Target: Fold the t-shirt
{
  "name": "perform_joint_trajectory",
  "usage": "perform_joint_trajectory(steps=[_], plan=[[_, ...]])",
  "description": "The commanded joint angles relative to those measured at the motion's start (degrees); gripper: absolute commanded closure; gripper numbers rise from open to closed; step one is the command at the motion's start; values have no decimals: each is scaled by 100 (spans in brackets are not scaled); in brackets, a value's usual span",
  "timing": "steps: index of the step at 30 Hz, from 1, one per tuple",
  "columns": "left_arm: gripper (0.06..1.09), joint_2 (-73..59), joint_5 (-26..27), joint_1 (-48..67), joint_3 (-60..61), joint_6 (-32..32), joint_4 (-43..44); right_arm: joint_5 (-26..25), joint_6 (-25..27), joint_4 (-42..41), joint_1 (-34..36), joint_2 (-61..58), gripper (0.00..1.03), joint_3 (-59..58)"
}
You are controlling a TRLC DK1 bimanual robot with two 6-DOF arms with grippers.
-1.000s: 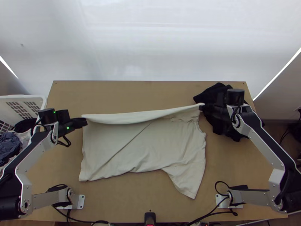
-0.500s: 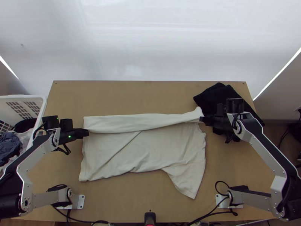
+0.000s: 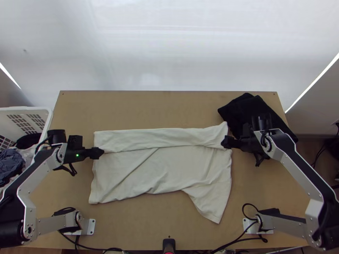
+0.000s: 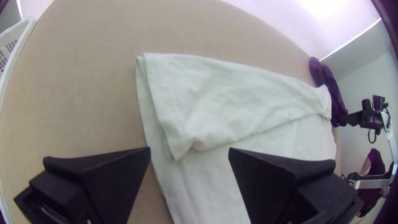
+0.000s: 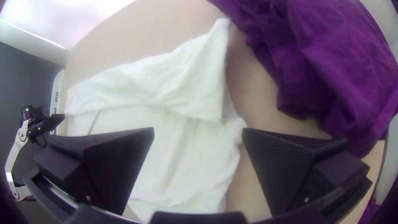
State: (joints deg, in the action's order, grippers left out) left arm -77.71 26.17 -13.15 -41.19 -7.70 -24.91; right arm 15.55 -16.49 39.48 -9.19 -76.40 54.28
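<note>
Okay, t-shirt: pale, on the middle of the table (image 3: pixel 140 106), far part folded once over the rest; the t-shirt (image 3: pixel 169 169) lies mostly flat, a few wrinkles.
Flap: long flap (image 3: pixel 161 139) runs side to side along the far end, loose edge facing the arms' bases.
Sleeve: tapered part (image 3: pixel 209 205) juts toward the near edge, right of the middle.
Left gripper: (image 3: pixel 100 153) at the shirt's left side, fingers apart, gripping nothing; flap corner lies between them in the left wrist view.
Right gripper: (image 3: pixel 224 143) at the right side, fingers apart, no cloth gripped.
Dark cloth: folded dark cloth (image 3: pixel 245 106) at the far right, reaching the right table edge; narrow gap of wood to the shirt.
Basket: white basket (image 3: pixel 46 112) beside the left table edge, clothes (image 3: pixel 10 163) inside.
Edges: wide strip of wood between flap and far edge, another between shirt and near edge.
Backdrop: white sheet (image 3: pixel 169 51) beyond the far edge.
</note>
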Motion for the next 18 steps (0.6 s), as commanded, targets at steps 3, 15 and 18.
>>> perform_joint_trajectory(steps=[3, 15, 18], plan=[[10, 898, 28, 49, -759, 76, -1236, 9, -504, 1668, -575, 723, 4, 118], [10, 1707, 46, 568, -829, 586, -1157, 9, -1770, 2072, -1445, 1672, 5, -1561], [10, 1716, 46, 576, -873, 612, -1157, 9, -1770, 2054, -1366, 1725, 11, -1754]])
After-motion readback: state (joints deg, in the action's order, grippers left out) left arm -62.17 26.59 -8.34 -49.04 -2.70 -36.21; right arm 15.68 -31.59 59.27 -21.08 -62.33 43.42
